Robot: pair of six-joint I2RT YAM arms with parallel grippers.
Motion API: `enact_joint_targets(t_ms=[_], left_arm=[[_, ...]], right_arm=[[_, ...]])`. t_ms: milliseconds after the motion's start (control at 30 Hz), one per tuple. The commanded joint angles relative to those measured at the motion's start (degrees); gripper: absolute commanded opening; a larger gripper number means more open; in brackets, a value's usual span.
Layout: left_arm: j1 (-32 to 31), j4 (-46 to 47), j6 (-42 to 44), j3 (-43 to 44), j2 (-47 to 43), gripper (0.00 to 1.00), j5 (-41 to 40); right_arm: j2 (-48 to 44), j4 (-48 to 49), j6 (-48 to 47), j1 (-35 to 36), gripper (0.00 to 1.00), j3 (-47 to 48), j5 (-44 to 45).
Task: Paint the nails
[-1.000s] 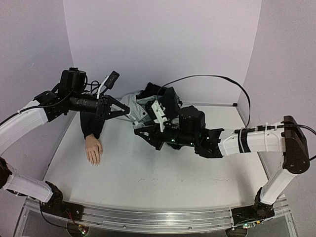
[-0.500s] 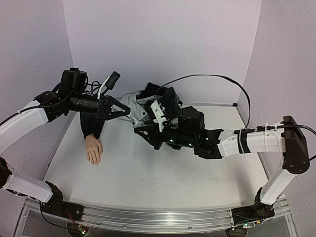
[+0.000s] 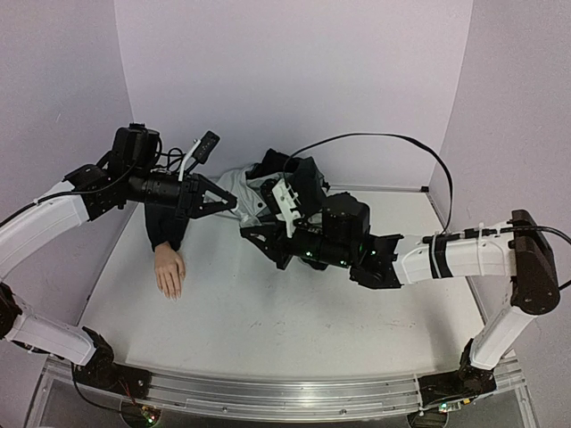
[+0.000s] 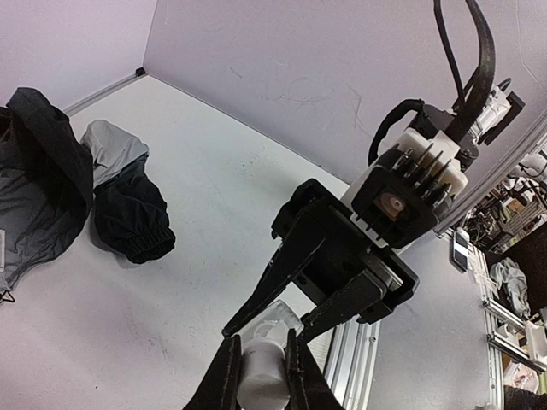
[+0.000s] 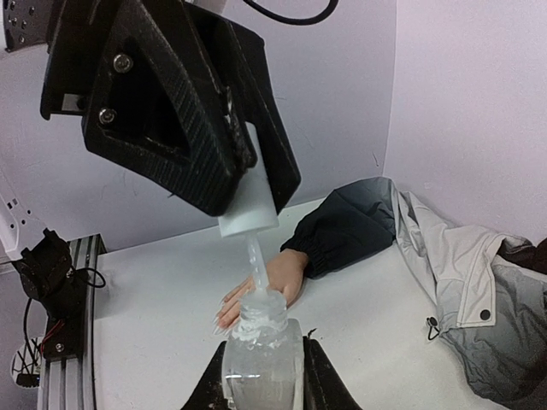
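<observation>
Left gripper (image 3: 230,205), cap (image 5: 248,209) over bottle (image 5: 261,350), mannequin hand (image 3: 169,272) near table (image 3: 268,330) edge

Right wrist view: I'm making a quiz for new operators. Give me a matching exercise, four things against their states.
1. white brush cap
2. clear glass bottle
3. mannequin hand
4. jacket

A. grey and black, crumpled
B. clamped in the right gripper
C. lying flat, untouched
D. pinched in the left gripper

Pairs: 1-D, 2-B, 3-C, 4-A
</observation>
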Motion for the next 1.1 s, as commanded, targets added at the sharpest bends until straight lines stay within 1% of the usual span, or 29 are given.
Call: enact_joint_targets(t_ms=[0, 300, 800, 933, 1067], left_arm=[[-0.2, 1.3, 1.0, 0.4, 0.4, 0.0, -0.3], [-0.7, 1.1, 1.3, 0.5, 0.8, 0.0, 0.4], [-2.0, -0.6, 2.6, 1.1, 2.1, 0.0, -0.8], [-2.6, -2.0, 3.1, 1.6, 2.7, 0.0, -2.4], [-2.8, -4.3, 3.1, 2.9, 3.9, 0.0, -5.2]], right_arm=[[-2.5, 5.9, -2.0, 0.6, 0.0, -0.1, 1.1], [-1.9, 6.2, -2.3, 0.8, 0.0, 0.7, 1.1], [-2.0, 6.8, -2.8, 0.9, 0.0, 1.0, 2.1], [-1.6, 6.3, -3.8, 0.9, 0.0, 1.4, 2.6], [-1.6, 5.3, -5.6, 0.9, 0.0, 2.3, 5.8]])
